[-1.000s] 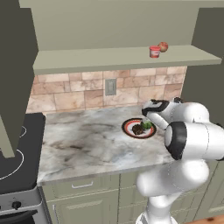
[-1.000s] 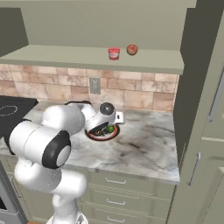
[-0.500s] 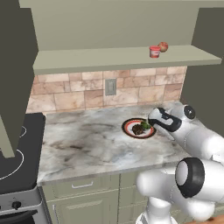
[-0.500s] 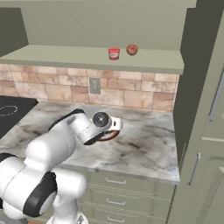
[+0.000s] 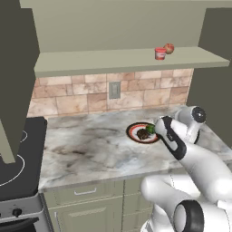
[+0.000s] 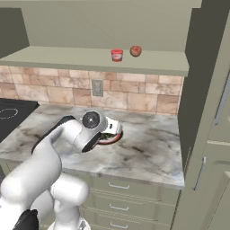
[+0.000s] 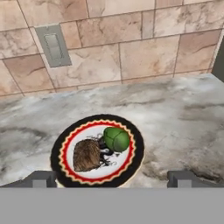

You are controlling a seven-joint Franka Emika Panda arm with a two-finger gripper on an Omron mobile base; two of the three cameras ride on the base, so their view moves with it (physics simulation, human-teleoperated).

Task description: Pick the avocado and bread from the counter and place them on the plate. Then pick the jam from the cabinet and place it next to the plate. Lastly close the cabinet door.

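In the right base view the arm's white wrist covers most of the plate [image 6: 113,138], leaving a sliver of red rim. In the left base view the end effector [image 5: 159,128] is mostly hidden behind the wrist. The hand view cuts its two dark fingertips [image 7: 40,178] off at the bottom edge; they stand wide apart, open and holding nothing.

The plate [image 7: 98,151] is round, with a black and red-orange rim and a white centre, and sits on the marbled tabletop [image 7: 175,118] near the tiled wall. On it lie the glossy green avocado [image 7: 116,138] and the rough dark brown bread [image 7: 86,155], just beside each other. Both lie just ahead of the open fingertips, between them.

The small red jam [image 5: 160,53] jar stands on the cabinet [image 5: 127,59] shelf, well above the end effector, beside a reddish ball [image 5: 169,48].
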